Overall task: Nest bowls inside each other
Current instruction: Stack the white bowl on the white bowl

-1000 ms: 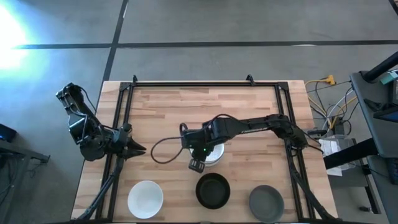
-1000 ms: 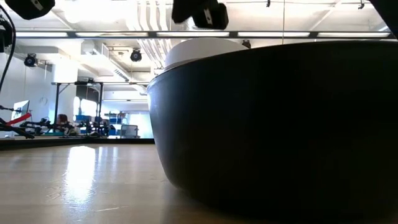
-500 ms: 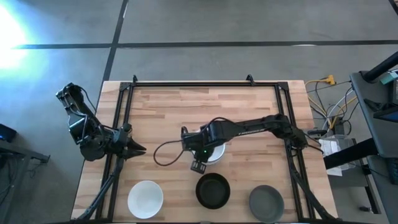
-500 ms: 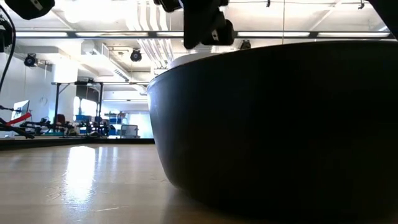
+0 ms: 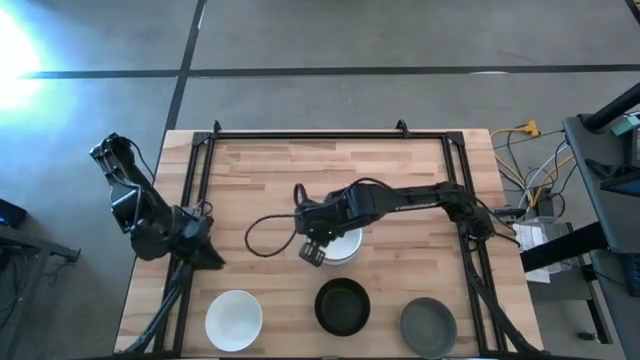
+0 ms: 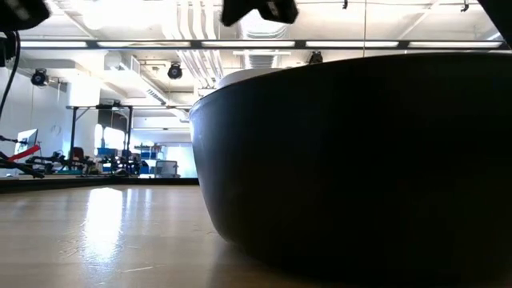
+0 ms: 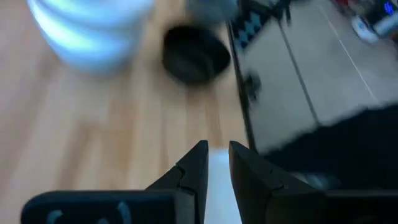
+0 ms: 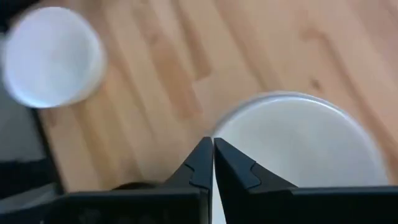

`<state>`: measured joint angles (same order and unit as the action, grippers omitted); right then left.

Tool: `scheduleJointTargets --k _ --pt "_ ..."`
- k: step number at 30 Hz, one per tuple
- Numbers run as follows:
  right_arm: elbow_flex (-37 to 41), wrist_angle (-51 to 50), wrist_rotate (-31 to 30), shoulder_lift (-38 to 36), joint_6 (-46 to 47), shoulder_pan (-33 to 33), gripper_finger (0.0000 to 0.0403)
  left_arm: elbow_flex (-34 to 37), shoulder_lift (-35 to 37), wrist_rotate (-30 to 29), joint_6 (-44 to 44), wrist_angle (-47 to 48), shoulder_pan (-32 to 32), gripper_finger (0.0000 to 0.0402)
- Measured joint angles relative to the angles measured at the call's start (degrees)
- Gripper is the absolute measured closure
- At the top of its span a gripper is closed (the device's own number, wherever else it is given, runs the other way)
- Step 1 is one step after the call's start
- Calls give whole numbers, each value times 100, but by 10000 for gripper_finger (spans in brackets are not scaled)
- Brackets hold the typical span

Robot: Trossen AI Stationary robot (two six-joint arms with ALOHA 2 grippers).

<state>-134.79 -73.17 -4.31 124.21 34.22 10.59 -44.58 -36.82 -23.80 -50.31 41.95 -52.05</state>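
**Right tool shut over the white stack at mid-worktop**

The right tool hangs with its fingers pressed together over the near-left rim of the white stack, which sits at the middle of the worktop. In the right wrist view the closed tips lie just at the stack's rim, holding nothing.

Three bowls line the near edge: a white bowl toward the near-left corner, a black bowl at the middle of the edge, a grey bowl toward the near-right corner. The black bowl is just near of the stack, with little room between them. The far half of the worktop is bare wood, as is the strip between the stack and the left edge.

The left tool is moving at the left edge, fingers a little apart, holding nothing.

Since a second ago the right tool has moved slightly toward the far side, and the left tool has swung toward the near edge.
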Motion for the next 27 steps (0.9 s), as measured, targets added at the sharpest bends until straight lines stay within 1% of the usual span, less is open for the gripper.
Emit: scheduleJointTargets --k 3,8,13,18,21,24,27 --pt "1 -513 -542 -46 242 120 394 23 -184 649 -439 243 -43 352" --pt "9 -1708 -1104 -53 1061 349 394 323 -664 1313 -780 14 -297 353" --pt "38 -1670 -1372 -114 1304 664 394 410 -1344 1416 -936 -31 -546 353" --pt "42 -1684 -1683 -211 1564 793 394 408 -1757 1409 -900 -10 -538 353" --pt "42 -1685 -1772 -303 1518 826 394 409 -1926 1409 -753 134 -538 349" --pt "42 -1683 -1829 -402 1298 837 394 409 -2015 1399 -641 101 -517 334" --pt "45 -1685 -1881 -519 1124 825 394 409 -2100 1398 -641 107 -427 308"
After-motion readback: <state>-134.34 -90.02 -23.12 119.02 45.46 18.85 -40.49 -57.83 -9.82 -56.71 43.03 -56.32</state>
